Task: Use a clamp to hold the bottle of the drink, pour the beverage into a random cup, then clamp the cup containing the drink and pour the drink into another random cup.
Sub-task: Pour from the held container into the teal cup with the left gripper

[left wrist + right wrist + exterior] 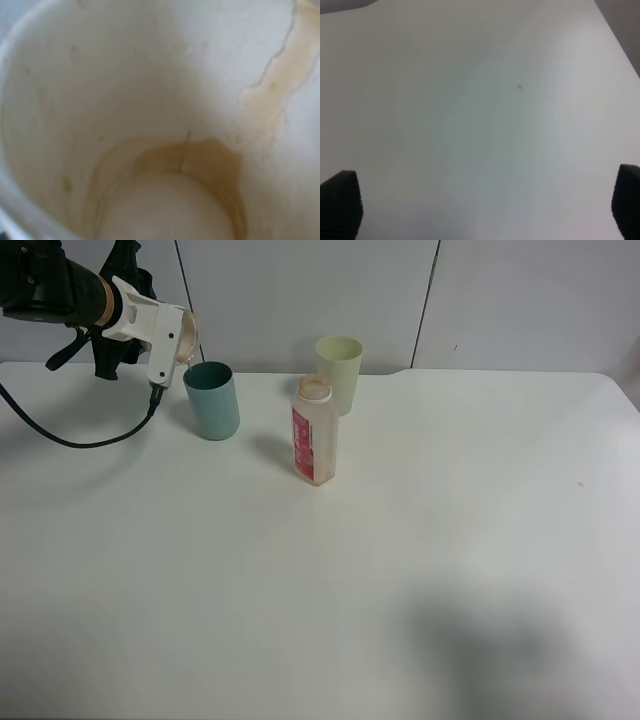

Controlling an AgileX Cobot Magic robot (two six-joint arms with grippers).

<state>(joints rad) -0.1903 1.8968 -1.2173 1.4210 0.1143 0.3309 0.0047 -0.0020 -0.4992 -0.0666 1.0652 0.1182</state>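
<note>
Exterior high view shows the left gripper [172, 340] clamped on a tilted cup [187, 338] over the teal cup [212, 400]; the bottle [314, 430] stands nearby. Only brown residue [200, 160] is left inside, so hold the tilt steady over the teal rim. Right gripper [480, 205] hangs wide open, holding nothing.

translucent plastic bottle [315, 432], matt white table [400, 570]

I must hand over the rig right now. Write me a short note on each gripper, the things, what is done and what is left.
Left gripper: shut on the whitish cup, tilted over the teal cup.
Right gripper: open over bare white table, holding nothing.
Whitish plastic bottle with pink-red label: upright mid-table, before the pale green cup.
Done: bottle poured, set back.
Left: finish the cup-to-cup pour; only brown residue shows inside.
</note>
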